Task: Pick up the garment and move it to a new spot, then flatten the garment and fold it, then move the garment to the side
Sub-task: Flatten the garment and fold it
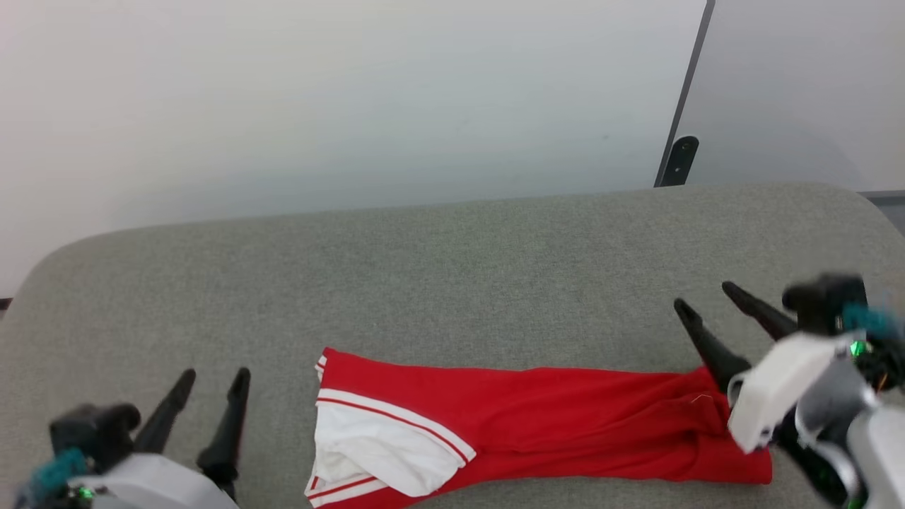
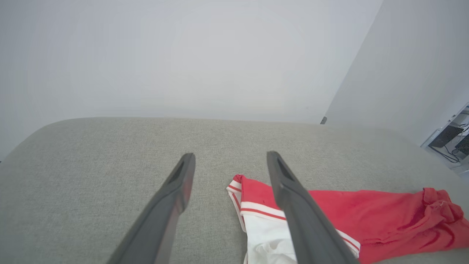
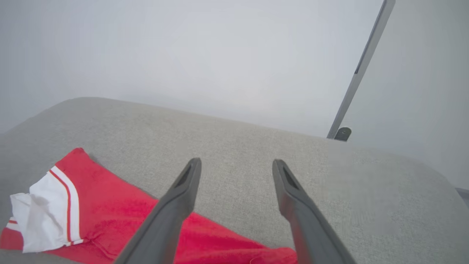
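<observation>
A pale wall (image 1: 353, 106) takes the upper half of the head view. Below it lies one grey cloth-covered worktop (image 1: 452, 268) with rounded corners.

One garment (image 1: 551, 417), red, lies along the lower middle of the frame as a long narrow band running left to right. It looks already doubled over lengthwise, so picking up, moving and flattening seem done and the folding partly done. The right end is bunched and wrinkled. To my eye, what is left is to fold the band shorter and then shift it to the side.

There are two grippers. The right gripper (image 1: 705, 297) sits at the right edge of the frame, its two dark fingers spread apart with nothing between them. Its body hangs over the bunched end of the garment, and it does not touch the cloth. The left gripper (image 1: 215, 375), at the lower left, is also spread wide and empty, just beside the garment's left end but clear of it.

One white sleeve (image 1: 382, 442) with red stripes is turned over at the left end. One small dark bracket (image 1: 679, 159) stands at the upper right, at the foot of a thin pole.
</observation>
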Controlling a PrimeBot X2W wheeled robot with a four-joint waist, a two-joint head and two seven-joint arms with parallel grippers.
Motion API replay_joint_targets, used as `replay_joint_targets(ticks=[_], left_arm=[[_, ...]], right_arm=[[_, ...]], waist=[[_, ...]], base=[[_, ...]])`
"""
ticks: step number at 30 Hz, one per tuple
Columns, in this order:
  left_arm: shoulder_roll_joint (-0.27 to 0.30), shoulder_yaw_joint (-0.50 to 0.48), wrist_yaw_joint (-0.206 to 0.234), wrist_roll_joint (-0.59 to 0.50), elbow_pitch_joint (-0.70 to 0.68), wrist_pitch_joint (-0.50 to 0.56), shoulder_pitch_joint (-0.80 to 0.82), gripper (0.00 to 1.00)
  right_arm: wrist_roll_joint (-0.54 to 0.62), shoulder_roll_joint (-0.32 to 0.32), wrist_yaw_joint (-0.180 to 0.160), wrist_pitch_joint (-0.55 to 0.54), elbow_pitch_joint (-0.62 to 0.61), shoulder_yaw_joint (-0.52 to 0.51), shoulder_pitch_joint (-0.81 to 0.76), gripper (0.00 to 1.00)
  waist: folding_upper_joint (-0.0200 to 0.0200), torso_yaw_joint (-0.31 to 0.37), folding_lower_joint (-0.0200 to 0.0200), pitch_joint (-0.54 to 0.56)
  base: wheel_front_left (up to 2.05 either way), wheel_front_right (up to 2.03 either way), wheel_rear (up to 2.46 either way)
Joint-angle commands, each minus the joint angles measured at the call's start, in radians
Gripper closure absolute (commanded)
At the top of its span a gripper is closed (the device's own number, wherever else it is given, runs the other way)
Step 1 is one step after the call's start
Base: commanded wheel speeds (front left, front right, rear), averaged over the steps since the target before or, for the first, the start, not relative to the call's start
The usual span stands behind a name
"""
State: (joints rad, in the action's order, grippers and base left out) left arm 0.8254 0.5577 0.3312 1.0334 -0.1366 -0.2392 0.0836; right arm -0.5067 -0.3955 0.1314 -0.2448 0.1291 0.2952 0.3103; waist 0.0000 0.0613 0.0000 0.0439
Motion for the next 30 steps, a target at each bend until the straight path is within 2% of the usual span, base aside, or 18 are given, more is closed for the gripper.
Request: replay_joint_targets(ticks=[1,4,7,10,16,20,23,30], left_arm=[[-0.011,-0.011,0.006,-0.037,0.002,-0.013,-0.018,0.00],[-0.070,-0.050,0.014,-0.157,-0.005,-0.026,-0.048,0.00],[-0.138,-0.115,-0.008,-0.245,-0.011,-0.024,-0.101,0.00],[-0.183,-0.171,-0.053,-0.318,-0.011,-0.024,-0.146,0.00],[-0.209,-0.301,-0.159,-0.417,0.011,-0.024,-0.203,0.00],[-0.223,-0.383,-0.215,-0.456,0.043,-0.024,-0.234,0.00],[-0.244,-0.435,-0.240,-0.480,0.064,-0.024,-0.239,0.00],[-0.298,-0.480,-0.298,-0.531,0.102,-0.024,-0.201,0.00]], right_arm=[[0.028,0.003,-0.002,0.061,-0.003,-0.001,-0.026,0.00],[0.086,0.018,-0.002,0.223,0.011,0.014,-0.087,0.00],[0.104,0.038,-0.002,0.328,0.036,0.004,-0.135,0.00],[0.100,0.043,-0.002,0.361,0.068,-0.018,-0.165,0.00],[0.087,-0.005,-0.002,0.361,0.107,-0.058,-0.154,0.00],[0.050,-0.047,-0.002,0.330,0.132,-0.075,-0.152,0.00],[0.021,-0.087,-0.002,0.268,0.152,-0.057,-0.147,0.00],[-0.116,-0.177,-0.002,-0.029,0.200,-0.005,-0.081,0.00]], waist=[[0.0000,-0.002,0.0000,0.004],[0.0000,-0.007,0.0000,0.010],[0.0000,-0.011,0.0000,0.014],[0.0000,-0.010,0.0000,0.015],[0.0000,0.000,0.0000,0.008],[0.0000,-0.004,0.0000,0.006],[0.0000,-0.016,0.0000,0.003],[0.0000,-0.064,0.0000,-0.009]], base=[[0.00,0.00,0.00],[0.00,0.00,0.00],[0.00,0.00,0.00],[0.00,0.00,0.00],[0.00,0.00,0.00],[0.00,0.00,0.00],[0.00,0.00,0.00],[0.00,0.00,0.00]])
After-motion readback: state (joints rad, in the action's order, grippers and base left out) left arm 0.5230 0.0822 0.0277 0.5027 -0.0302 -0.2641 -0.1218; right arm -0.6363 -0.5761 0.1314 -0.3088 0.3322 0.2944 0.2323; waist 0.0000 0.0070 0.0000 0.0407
